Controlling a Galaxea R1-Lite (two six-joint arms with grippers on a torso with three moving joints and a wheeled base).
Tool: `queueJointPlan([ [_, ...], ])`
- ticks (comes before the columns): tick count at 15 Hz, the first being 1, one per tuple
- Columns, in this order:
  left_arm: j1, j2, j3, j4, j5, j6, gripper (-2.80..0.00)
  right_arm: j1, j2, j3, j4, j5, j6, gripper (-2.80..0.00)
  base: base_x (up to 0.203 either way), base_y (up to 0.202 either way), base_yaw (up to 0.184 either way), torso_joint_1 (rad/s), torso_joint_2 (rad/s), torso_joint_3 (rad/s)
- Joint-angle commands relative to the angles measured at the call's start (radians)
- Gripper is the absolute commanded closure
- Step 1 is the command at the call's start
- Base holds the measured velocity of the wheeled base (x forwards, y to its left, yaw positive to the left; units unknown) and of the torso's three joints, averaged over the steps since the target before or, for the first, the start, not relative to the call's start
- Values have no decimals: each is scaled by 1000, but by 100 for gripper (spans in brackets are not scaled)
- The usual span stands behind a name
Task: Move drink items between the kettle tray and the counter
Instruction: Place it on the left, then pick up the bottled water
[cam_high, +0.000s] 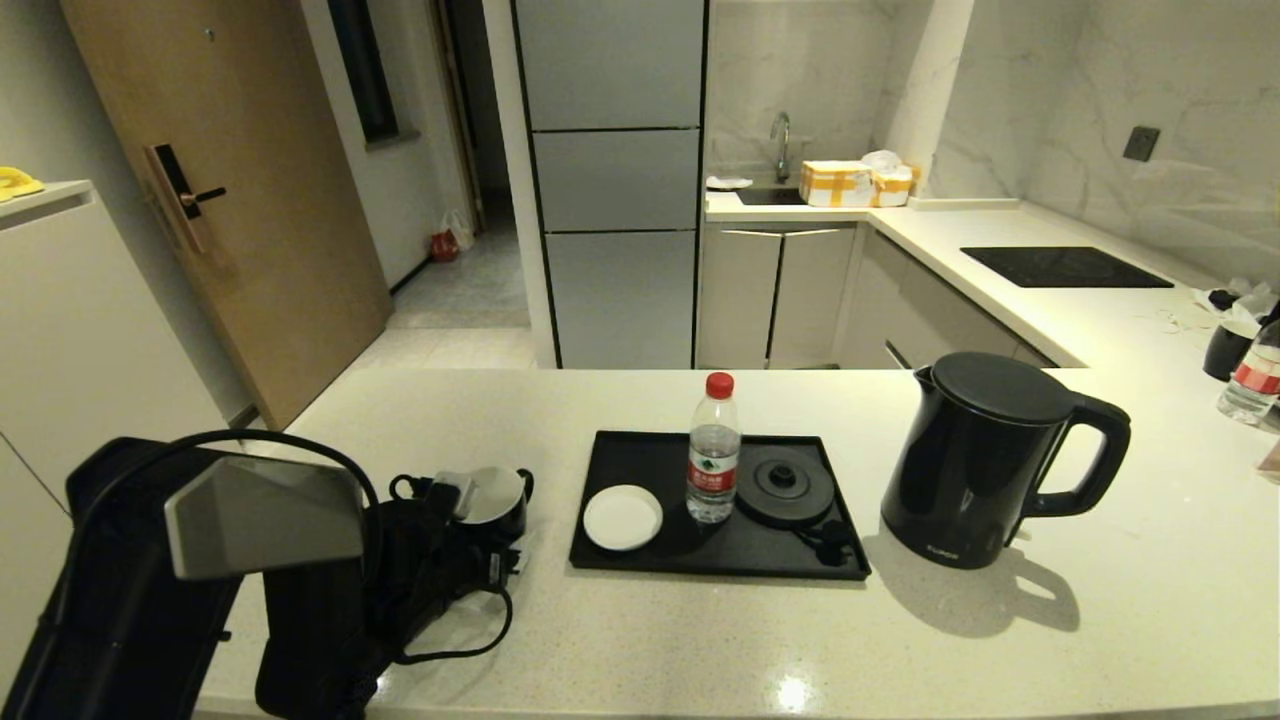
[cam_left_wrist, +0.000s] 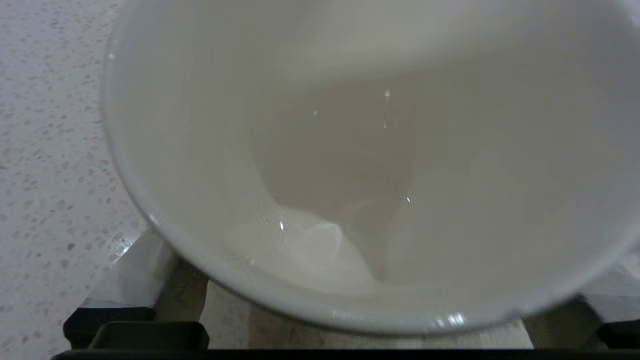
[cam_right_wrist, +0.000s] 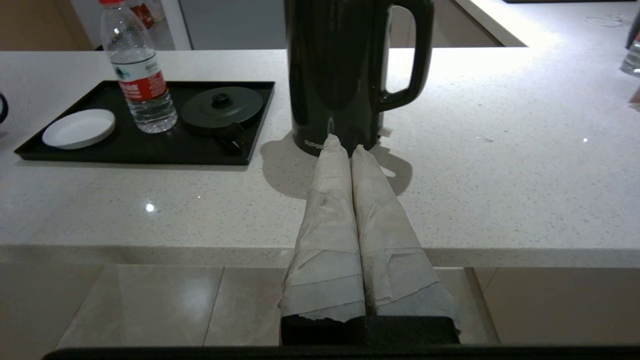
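Note:
The black mug (cam_high: 497, 503), white inside (cam_left_wrist: 350, 150), stands on the counter (cam_high: 700, 640) left of the kettle tray (cam_high: 640, 555). My left gripper (cam_high: 468, 505) reaches down over it, a finger (cam_left_wrist: 130, 270) on each side of its wall, open. On the tray stands the water bottle (cam_high: 712, 450) with red cap, beside the round base disc (cam_high: 785, 485). The black kettle (cam_high: 975, 460) stands on the counter right of the tray. My right gripper (cam_right_wrist: 345, 142) is shut and empty, held off the counter's front edge, pointing at the kettle (cam_right_wrist: 335, 75).
A small white saucer (cam_high: 623, 517) lies on the tray's left end. At the far right of the counter stand another bottle (cam_high: 1250, 385) and a dark cup (cam_high: 1228, 350). A black hob (cam_high: 1065, 266) is set into the back counter.

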Motion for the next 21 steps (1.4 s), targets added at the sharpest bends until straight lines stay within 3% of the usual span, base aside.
queueJointPlan([
  [1,0,-25,21,-13,-2,0,-280,0,1,2,0,1,-1,0,0,0,0,0,0,0],
  [2,0,-36,34,-13,-14,-1,-280,0,1,2,0,0,-1,0,0,0,0,0,0,0],
  [7,11,-302,338,-13,-90,-6,-280,0,1,2,0,0,-1,0,0,0,0,0,0,0],
  [10,18,-349,387,-13,-95,-7,-280,2,1,2,0,-1,-1,0,0,0,0,0,0,0],
  [13,18,-541,449,-13,-91,-10,-280,2,1,2,0,1,-1,0,0,0,0,0,0,0],
  [14,14,-615,489,-13,-89,-11,-251,2,1,3,0,1,-1,0,0,0,0,0,0,0],
  [15,3,-681,514,-13,-80,-13,0,1,1,2,0,0,-1,0,0,0,0,0,0,0],
  [19,-157,-843,534,-11,3,-3,0,1,1,2,0,1,-1,0,0,0,0,0,0,0],
  [21,-244,-855,425,23,127,9,0,1,1,3,0,1,-1,0,0,0,0,0,0,0],
])
